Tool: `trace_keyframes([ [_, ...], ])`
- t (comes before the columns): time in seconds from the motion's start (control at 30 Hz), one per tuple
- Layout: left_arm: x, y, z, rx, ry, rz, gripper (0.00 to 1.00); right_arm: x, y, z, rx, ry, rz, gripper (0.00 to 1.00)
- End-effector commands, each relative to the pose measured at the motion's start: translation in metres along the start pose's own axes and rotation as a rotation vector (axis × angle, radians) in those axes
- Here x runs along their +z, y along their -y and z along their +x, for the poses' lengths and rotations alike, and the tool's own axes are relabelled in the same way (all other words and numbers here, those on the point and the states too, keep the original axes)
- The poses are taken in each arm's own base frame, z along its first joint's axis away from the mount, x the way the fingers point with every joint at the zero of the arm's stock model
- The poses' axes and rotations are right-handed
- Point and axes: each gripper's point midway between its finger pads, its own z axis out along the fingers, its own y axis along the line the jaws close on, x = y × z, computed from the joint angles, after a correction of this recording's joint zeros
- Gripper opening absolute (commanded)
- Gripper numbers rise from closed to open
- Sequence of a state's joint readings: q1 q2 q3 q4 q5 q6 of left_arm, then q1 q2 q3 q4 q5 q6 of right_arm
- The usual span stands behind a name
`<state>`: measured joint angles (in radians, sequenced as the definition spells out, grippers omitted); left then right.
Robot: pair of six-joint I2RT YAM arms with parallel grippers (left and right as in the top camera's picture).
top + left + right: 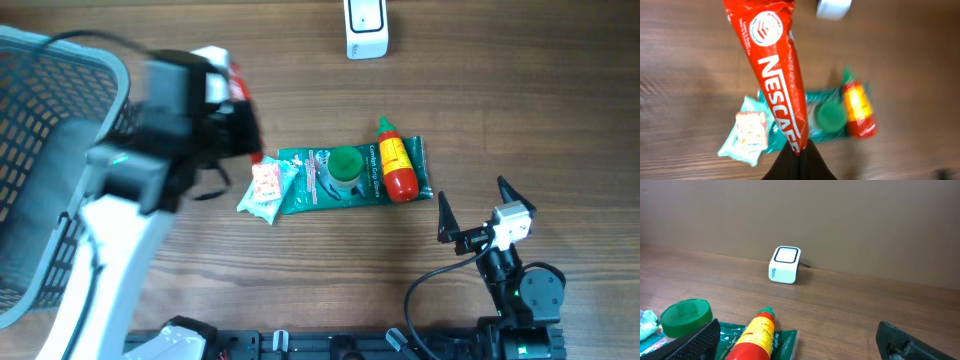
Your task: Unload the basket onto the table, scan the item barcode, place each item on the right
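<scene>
My left gripper point(800, 152) is shut on the lower tip of a red Nescafe sachet point(780, 75), which it holds in the air above the table. In the overhead view that arm is blurred and only a red strip of the sachet point(237, 85) shows beside it. No barcode is visible on the sachet's printed face. The white scanner point(366, 30) stands at the far edge of the table, also visible as the scanner point(785, 265) in the right wrist view. At the near right my right gripper point(475, 205) rests open with nothing between its fingers.
On the table's middle lie a green foil packet point(300, 190), a green-lidded pot point(346, 165), a red and yellow sauce bottle point(397, 170) and a small pale snack packet point(266, 188). A grey mesh basket point(40, 150) stands at the left.
</scene>
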<state>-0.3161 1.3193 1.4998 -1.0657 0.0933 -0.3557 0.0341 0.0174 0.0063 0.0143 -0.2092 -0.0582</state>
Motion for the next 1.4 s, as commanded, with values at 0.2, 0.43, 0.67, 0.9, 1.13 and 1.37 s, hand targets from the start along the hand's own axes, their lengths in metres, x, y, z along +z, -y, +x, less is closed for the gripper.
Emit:
trace_keyframes([
  [0.2,0.171,-0.016,0.095,0.236,-0.351,-0.119,0.04,0.000,-0.004,-0.002,-0.016,0.010,-0.020,1.00],
  [0.43,0.223,-0.014,0.129,0.251,-0.441,-0.133,0.08,0.000,-0.004,-0.002,-0.015,0.010,-0.020,1.00],
  [0.67,0.218,-0.014,0.109,0.232,-0.362,-0.180,1.00,0.000,-0.004,-0.002,-0.015,0.010,-0.020,1.00],
  [0.9,0.116,0.032,-0.019,0.185,0.073,-0.056,1.00,0.000,-0.004,-0.002,-0.015,0.010,-0.020,1.00],
  [1.13,-0.043,0.046,-0.120,0.121,0.642,0.025,1.00,0.000,-0.004,-0.002,-0.016,0.010,-0.020,1.00],
  [1.37,-0.181,0.030,-0.160,0.196,1.068,-0.058,1.00,0.000,-0.004,-0.002,-0.016,0.010,-0.020,1.00],
])
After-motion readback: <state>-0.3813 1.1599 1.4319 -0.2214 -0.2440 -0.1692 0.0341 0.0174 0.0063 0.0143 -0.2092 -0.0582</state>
